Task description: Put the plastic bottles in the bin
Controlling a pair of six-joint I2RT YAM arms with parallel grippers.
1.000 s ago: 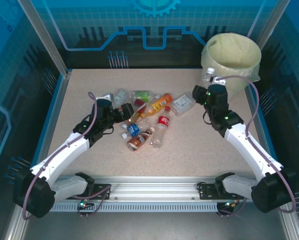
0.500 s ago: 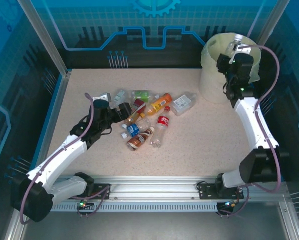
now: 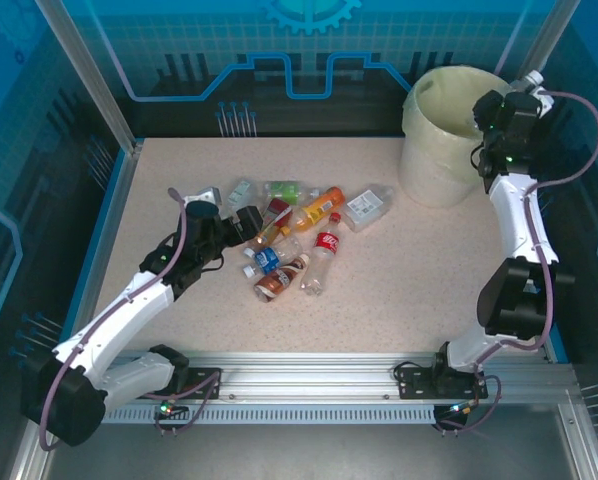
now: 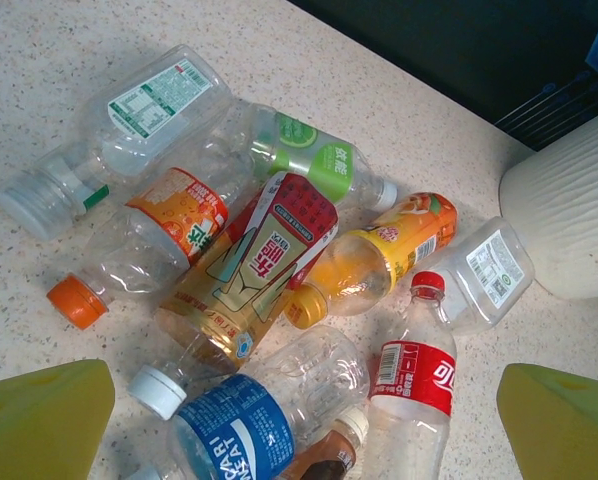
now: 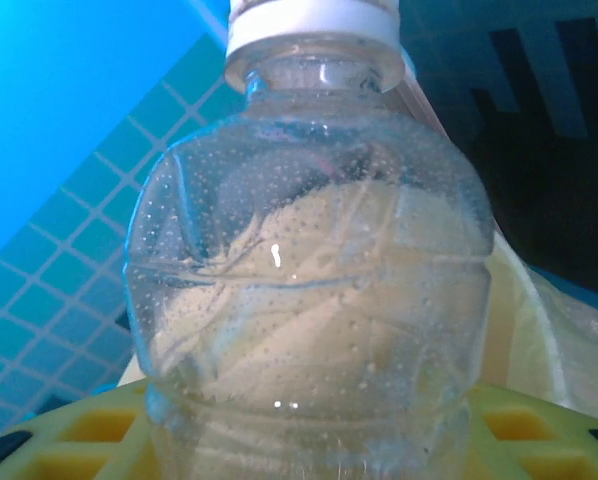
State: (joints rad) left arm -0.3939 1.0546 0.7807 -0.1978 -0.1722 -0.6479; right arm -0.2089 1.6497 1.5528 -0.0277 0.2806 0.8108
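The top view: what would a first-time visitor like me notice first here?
Probably the jumble of plastic bottles lying mid-table, with orange, red, green and blue labels. Next, the white bin at the far right corner, where the right arm holds a clear bottle in its jaws by the rim. The left arm's open jaws hover at the pile.

Place: we're in a robot test cell, the lab sort.
Walls: blue see-through panels (image 3: 29, 130) on the left, right and far sides; the far one carries a printed gear and circuit-line graphic (image 3: 311, 12).
Frame: bare aluminium posts (image 3: 87, 75) boxing in the corners.
Table: speckled beige table (image 3: 399, 290), blue-rimmed, fenced on three sides.
Mounting: white left arm (image 3: 129, 300) and right arm (image 3: 519, 215), bolted side by side to a metal rail (image 3: 309, 370) along the near edge.
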